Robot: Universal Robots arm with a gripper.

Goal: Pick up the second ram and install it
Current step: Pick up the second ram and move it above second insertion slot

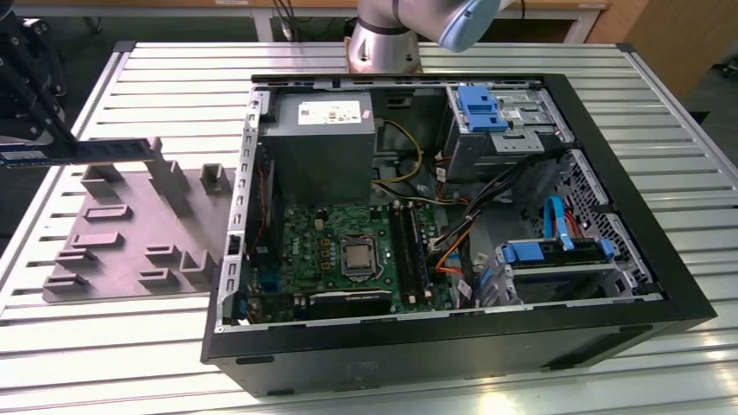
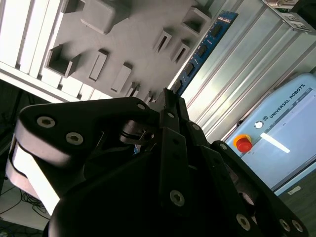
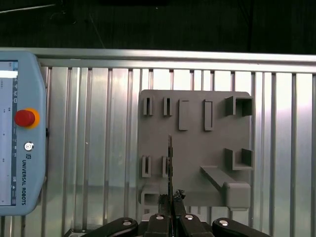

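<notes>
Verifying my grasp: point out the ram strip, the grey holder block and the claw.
Thin dark blue-green ram strip [image 2: 203, 49], second wrist view: chip-covered face.
Grey slotted plastic holder block [image 3: 197, 143], first wrist view: bare flat top.
Black claw [image 3: 171, 198], first wrist view: midway between fingertips.

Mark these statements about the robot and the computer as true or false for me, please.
1. The claw grips the second ram. True.
2. The second ram is plugged into the green motherboard. False: the claw holds it over the grey holder tray, outside the computer case.
3. The computer case lies open on the slatted metal table. True.
4. The grey holder tray sits inside the computer case. False: it lies on the table beside the case, at the exterior view's left.
</notes>
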